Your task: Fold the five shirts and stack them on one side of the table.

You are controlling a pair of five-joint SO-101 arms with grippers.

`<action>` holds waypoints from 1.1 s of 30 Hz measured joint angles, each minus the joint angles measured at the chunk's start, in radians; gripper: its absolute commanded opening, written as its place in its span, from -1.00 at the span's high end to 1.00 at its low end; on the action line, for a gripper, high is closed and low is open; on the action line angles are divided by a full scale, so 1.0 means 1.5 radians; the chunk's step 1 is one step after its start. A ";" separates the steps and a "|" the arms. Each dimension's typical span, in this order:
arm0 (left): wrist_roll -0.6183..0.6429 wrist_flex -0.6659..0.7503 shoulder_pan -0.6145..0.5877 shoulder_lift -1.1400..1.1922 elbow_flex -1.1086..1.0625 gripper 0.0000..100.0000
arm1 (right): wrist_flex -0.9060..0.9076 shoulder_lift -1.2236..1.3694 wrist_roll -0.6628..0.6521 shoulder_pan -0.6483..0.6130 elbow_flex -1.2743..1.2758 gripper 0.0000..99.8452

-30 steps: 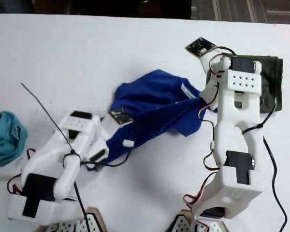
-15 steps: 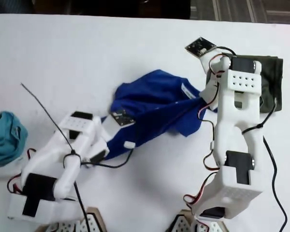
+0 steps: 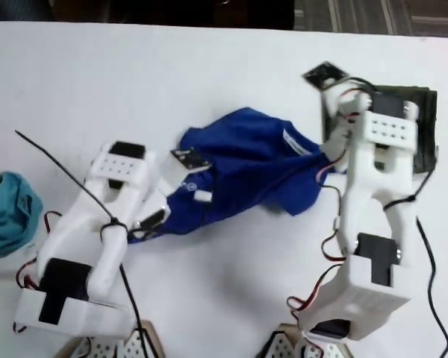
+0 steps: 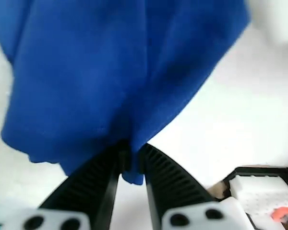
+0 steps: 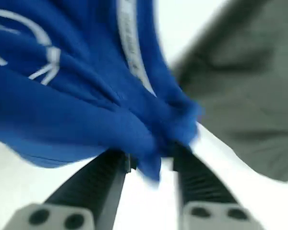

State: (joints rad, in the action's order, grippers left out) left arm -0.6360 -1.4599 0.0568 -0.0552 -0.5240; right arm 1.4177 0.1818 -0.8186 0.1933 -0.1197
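High view: blue shirt lengthwise left-right

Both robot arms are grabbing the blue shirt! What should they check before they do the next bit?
1. Does the left gripper pinch the blue shirt? Ok.
2. Does the right gripper pinch the blue shirt? Ok.
3. Is the blue shirt spread flat? Not ok, it is bunched between the arms.
4. Is the dark green shirt lying neatly folded? Cannot tell, the right arm covers much of it.
5. Is the teal shirt out of the way at the table edge? Ok.
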 measured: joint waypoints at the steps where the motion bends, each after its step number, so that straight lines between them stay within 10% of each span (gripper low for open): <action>1: 0.000 -0.001 0.000 0.000 0.004 0.94 | -0.005 0.000 0.002 0.017 0.000 0.51; 12: 0.000 -0.001 0.000 0.000 0.009 0.94 | 0.096 -0.159 -0.037 -0.005 0.119 0.51; 17: 0.002 -0.001 0.000 0.000 0.009 0.94 | -0.035 -0.292 -0.031 -0.029 0.346 0.51; 24: 0.077 -0.001 0.000 0.000 0.009 0.94 | -0.271 -0.304 0.216 -0.003 0.515 0.51; 33: 0.092 -0.001 0.000 0.000 0.009 0.94 | -0.254 -0.099 0.273 -0.017 0.374 0.51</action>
State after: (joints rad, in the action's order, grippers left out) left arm -0.4979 -1.4615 0.0568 -0.0552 -0.5102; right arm 1.0372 0.0330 -0.4089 0.1672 0.4419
